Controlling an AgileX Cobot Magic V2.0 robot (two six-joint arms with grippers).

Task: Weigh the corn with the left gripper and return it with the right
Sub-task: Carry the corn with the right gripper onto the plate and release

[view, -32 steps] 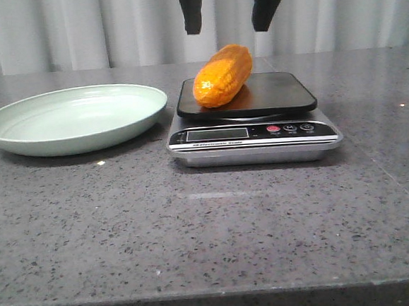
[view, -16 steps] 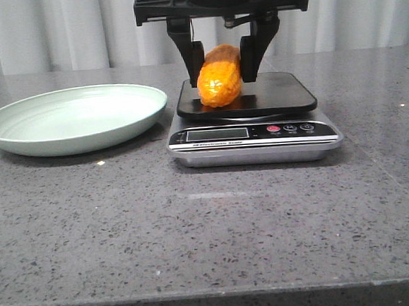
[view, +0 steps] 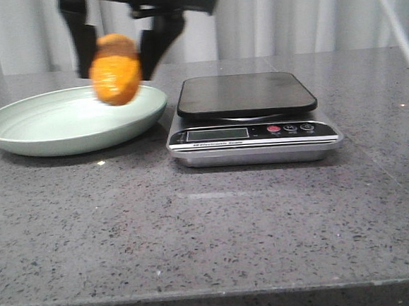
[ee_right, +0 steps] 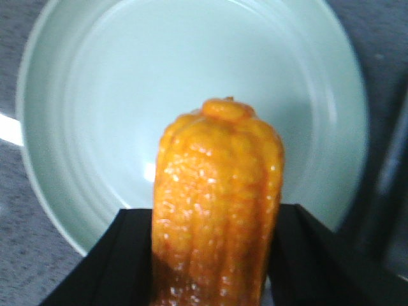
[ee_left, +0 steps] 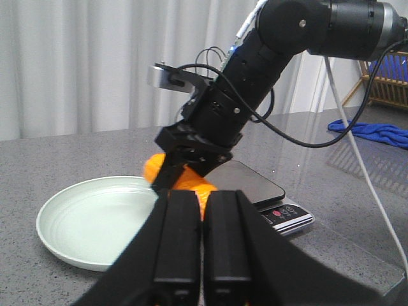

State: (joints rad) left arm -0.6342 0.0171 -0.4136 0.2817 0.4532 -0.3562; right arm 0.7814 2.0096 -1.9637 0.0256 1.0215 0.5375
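Carrying the corn [view: 115, 69] left off the scale [view: 247, 95], the right gripper [view: 114, 54] held it clamped above the plate [view: 19, 132]; weighing looked finished. The left gripper [ee_left: 197, 237] sat closed, empty.

My right claw [ee_right: 213, 268] holds the corn [ee_right: 217, 204] between its 2 black fingers [ee_right: 124, 255], one on each side of the cob. The rounded end of the corn points away from me. Under it lies the pale green plate [ee_right: 102, 95], on the grey speckled worktop [ee_right: 25, 268].
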